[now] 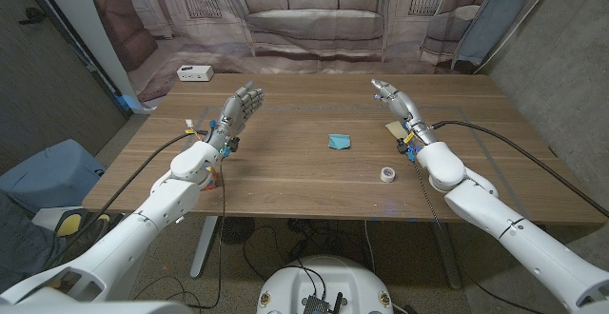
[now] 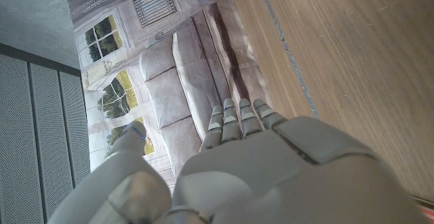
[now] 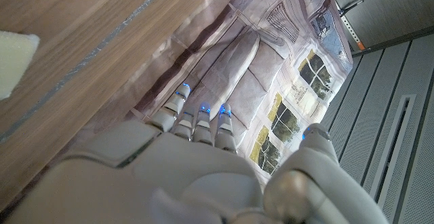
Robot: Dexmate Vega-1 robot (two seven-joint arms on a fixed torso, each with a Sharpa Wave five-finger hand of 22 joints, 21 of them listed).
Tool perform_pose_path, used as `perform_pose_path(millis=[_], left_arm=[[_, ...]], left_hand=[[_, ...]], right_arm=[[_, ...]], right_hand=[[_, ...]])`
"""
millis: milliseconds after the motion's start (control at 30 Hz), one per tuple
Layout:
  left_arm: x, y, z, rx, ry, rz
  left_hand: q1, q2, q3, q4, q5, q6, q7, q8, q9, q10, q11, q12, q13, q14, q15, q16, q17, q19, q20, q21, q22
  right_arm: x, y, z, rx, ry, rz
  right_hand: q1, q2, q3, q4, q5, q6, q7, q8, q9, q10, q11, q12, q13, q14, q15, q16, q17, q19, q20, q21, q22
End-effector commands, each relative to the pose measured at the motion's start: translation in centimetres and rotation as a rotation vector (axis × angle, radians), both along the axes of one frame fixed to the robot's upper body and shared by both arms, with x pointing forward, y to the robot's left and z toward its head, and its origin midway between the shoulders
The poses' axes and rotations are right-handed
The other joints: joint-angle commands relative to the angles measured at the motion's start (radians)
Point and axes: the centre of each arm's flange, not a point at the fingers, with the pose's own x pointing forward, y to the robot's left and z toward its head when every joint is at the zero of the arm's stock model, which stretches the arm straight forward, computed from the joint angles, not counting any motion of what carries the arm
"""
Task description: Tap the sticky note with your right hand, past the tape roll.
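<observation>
A pale yellow sticky note (image 1: 392, 127) lies on the wooden table (image 1: 285, 171) at the right, partly covered by my right wrist; its corner (image 3: 13, 54) also appears in the right wrist view. A small white tape roll (image 1: 388, 174) lies nearer the front edge, close to my right forearm. My right hand (image 1: 394, 98) is open, fingers stretched out beyond the note toward the far edge, holding nothing. My left hand (image 1: 240, 109) is open over the table's left part, fingers extended and empty.
A crumpled blue piece (image 1: 339, 142) lies near the table's middle, left of the sticky note. A white box (image 1: 194, 72) sits at the far left corner. Cables run along both arms. A printed sofa backdrop (image 1: 314, 19) hangs behind the table.
</observation>
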Motion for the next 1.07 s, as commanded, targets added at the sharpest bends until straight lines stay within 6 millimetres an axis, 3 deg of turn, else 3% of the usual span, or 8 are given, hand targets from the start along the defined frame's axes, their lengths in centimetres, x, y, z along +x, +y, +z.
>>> perform_pose_path(millis=[33, 567, 1067], left_arm=[[0.1, -0.2, 0.4, 0.009, -0.011, -0.013], [-0.2, -0.3, 0.3, -0.006, -0.014, -0.003], [0.0, -0.8, 0.4, -0.004, -0.009, -0.005]], left_hand=[[0.0, -0.01, -0.002, -0.001, -0.002, 0.007, 0.0, 0.003, 0.005, 0.008, -0.003, 0.003, 0.001, 0.006, -0.005, 0.005, 0.002, 0.001, -0.007, 0.0, 0.003], [-0.003, -0.012, -0.005, -0.005, -0.002, 0.009, 0.001, 0.004, 0.005, 0.009, -0.001, 0.002, 0.001, 0.008, -0.004, 0.005, 0.002, 0.003, -0.008, 0.0, 0.003], [-0.005, -0.012, -0.006, -0.008, -0.001, 0.01, 0.0, 0.004, 0.005, 0.01, -0.005, 0.002, 0.001, 0.009, -0.004, 0.005, 0.002, 0.002, -0.007, -0.001, 0.003]], right_arm=[[0.7, -1.4, 0.1, 0.092, 0.048, 0.11], [2.3, -3.3, -1.0, 0.215, 0.115, 0.262], [2.7, -4.0, -1.4, 0.236, 0.143, 0.26]], right_hand=[[0.008, -0.004, -0.004, -0.003, 0.004, 0.005, 0.01, -0.007, 0.003, 0.004, 0.013, -0.004, 0.003, 0.006, 0.005, -0.003, 0.002, 0.01, 0.0, -0.003, -0.001], [0.012, -0.003, -0.002, -0.004, 0.006, 0.003, 0.014, -0.013, 0.003, 0.009, 0.013, -0.008, 0.003, 0.01, 0.006, -0.007, 0.002, 0.016, -0.002, -0.007, -0.001], [0.015, -0.004, -0.002, -0.004, 0.007, 0.003, 0.017, -0.016, 0.003, 0.009, 0.014, -0.012, 0.004, 0.01, 0.008, -0.011, 0.003, 0.016, 0.001, -0.013, -0.001]])
